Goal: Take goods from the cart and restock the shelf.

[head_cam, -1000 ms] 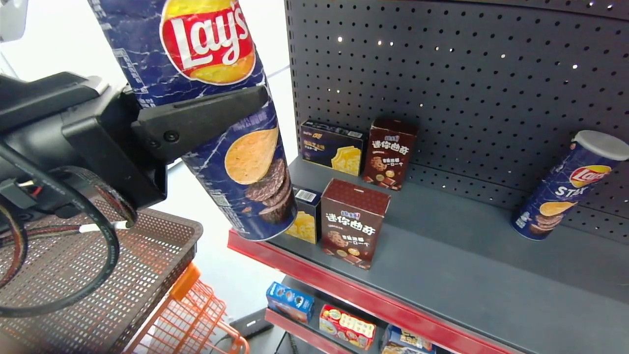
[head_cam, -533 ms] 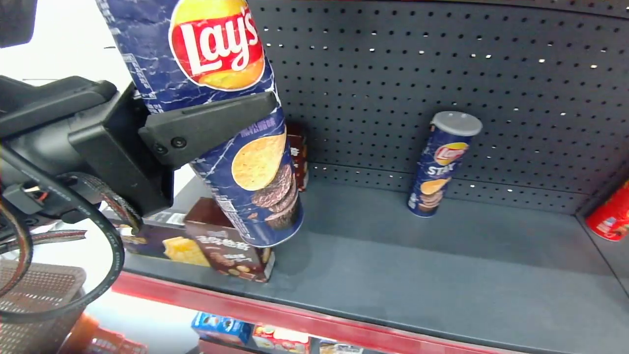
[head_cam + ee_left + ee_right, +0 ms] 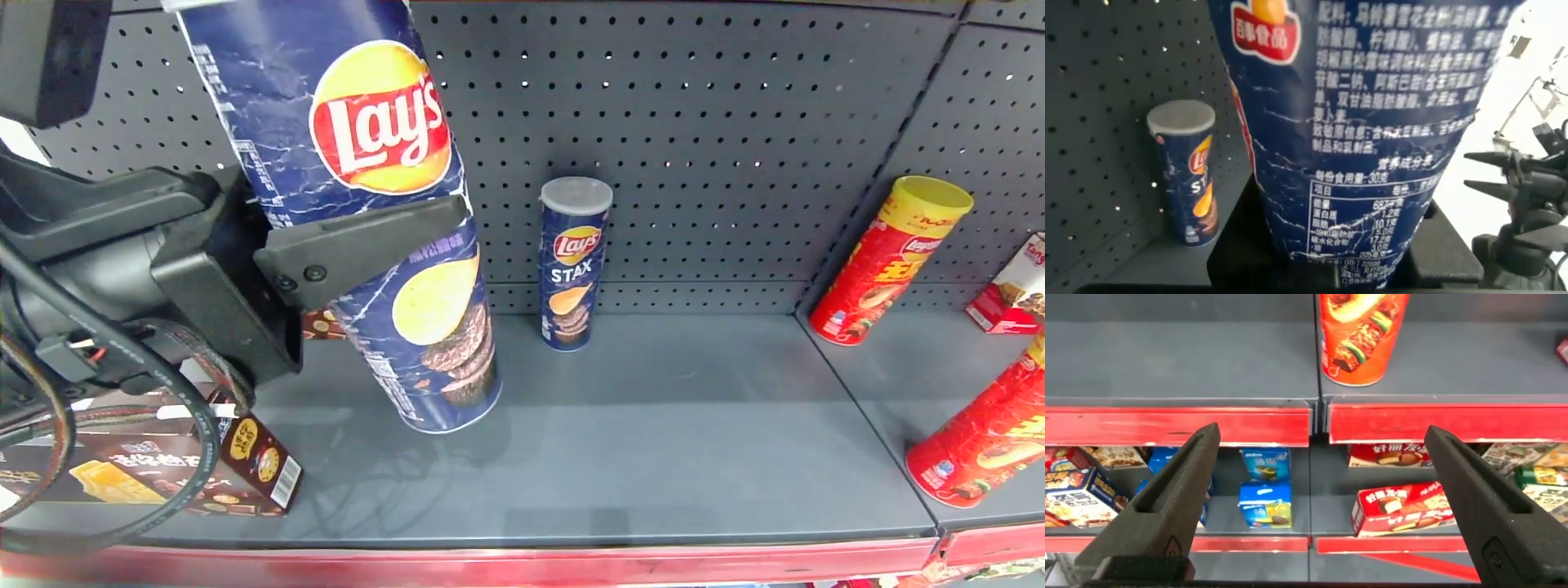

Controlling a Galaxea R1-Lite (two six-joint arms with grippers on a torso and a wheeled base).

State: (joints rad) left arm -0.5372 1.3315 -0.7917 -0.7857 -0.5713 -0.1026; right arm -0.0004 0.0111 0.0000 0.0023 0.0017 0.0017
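The left gripper (image 3: 384,245) clamped the chip can (image 3: 371,122), tilted, front-left of the standing can (image 3: 575,265). Placing was in hand; next it likely needed uprighting and lowering onto the shelf (image 3: 669,433).

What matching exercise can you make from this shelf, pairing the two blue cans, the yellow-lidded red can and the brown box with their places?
1. near blue can
2. far blue can
3. yellow-lidded red can
4. brown box

a. standing upright, front left of the shelf
b. right section, at the back
c. clamped in the left gripper
d. upright at the back, left section

Pairs: 1-c, 2-d, 3-b, 4-a.
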